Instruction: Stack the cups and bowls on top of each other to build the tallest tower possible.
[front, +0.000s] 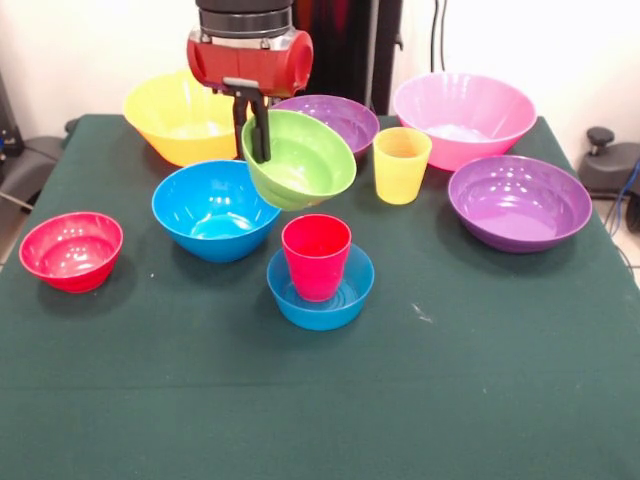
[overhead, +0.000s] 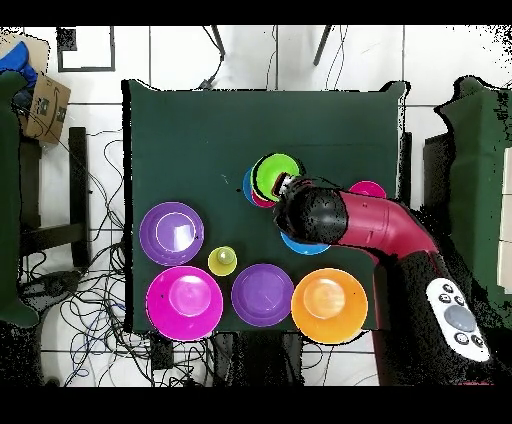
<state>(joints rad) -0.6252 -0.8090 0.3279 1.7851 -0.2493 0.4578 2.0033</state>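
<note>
Gripper (front: 259, 128) pinches the rim of the green bowl (front: 300, 160). The bowl hangs tilted in the air, just above the red cup (front: 316, 256), which stands in the small blue bowl (front: 320, 292).

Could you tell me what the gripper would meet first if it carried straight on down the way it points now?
Probably the medium blue bowl. The gripper points down, shut on the rim of the tilted lime green bowl; that bowl overhangs the red cup, so it might touch there first. Depth is unclear.
</note>
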